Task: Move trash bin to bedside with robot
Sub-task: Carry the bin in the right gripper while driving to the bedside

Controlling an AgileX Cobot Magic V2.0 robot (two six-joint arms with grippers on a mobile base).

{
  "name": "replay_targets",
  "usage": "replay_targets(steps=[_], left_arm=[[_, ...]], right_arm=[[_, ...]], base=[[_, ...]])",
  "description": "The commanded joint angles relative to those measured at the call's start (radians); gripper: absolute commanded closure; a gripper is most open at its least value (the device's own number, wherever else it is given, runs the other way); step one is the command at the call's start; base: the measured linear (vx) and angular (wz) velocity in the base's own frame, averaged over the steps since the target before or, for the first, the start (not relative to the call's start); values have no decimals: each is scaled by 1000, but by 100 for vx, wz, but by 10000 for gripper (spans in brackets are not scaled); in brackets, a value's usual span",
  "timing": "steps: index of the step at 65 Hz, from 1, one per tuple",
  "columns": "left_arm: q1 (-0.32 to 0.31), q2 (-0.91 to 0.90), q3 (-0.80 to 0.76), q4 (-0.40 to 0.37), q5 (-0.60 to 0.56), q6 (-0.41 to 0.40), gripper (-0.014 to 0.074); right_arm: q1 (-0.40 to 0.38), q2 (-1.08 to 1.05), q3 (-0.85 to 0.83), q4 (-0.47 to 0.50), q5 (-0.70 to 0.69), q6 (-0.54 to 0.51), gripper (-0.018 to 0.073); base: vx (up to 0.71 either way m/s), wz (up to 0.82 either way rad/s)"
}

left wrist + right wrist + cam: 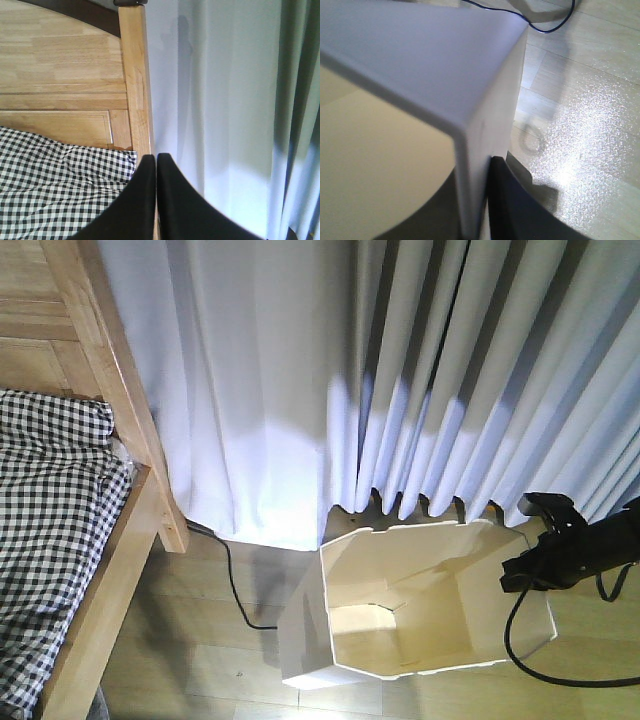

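Between bin (305, 635) and bedside (110, 585), open floor (200, 640)

The bed frame (110, 390) runs off the front view's left and top edges, and the arm (610, 540) behind the right hand (525, 540) leaves at the right edge. Up close the trash bin (420, 60) is blurred, its wall masking part of one finger (425, 220). The left hand (156, 159) is cropped below.

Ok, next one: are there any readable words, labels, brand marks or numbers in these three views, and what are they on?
None: no text can be read in any view.
The trash bin has plain white walls and a cream inside, with no label showing.
The bed frame is bare wood, with no mark.
The checked bedding and curtain show only pattern and folds, with no print or tag.
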State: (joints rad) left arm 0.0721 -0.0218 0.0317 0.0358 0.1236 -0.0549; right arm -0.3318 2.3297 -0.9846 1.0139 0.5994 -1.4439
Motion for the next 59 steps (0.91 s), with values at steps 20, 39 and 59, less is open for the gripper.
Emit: replay_targets(steps=[20,39,59], left_arm=[[-4,-5,-24,-2,-73,-4,603],[-4,-5,-24,-2,-73,-4,603],[-4,-5,-24,-2,-73,-4,603]], right_arm=[[-1,34,-93,66,36,197,564],[-1,207,-267,65,-63,209,563],[-1,465,-524,-15,-22,353,559]], base=[[0,-1],[0,0],[0,0]])
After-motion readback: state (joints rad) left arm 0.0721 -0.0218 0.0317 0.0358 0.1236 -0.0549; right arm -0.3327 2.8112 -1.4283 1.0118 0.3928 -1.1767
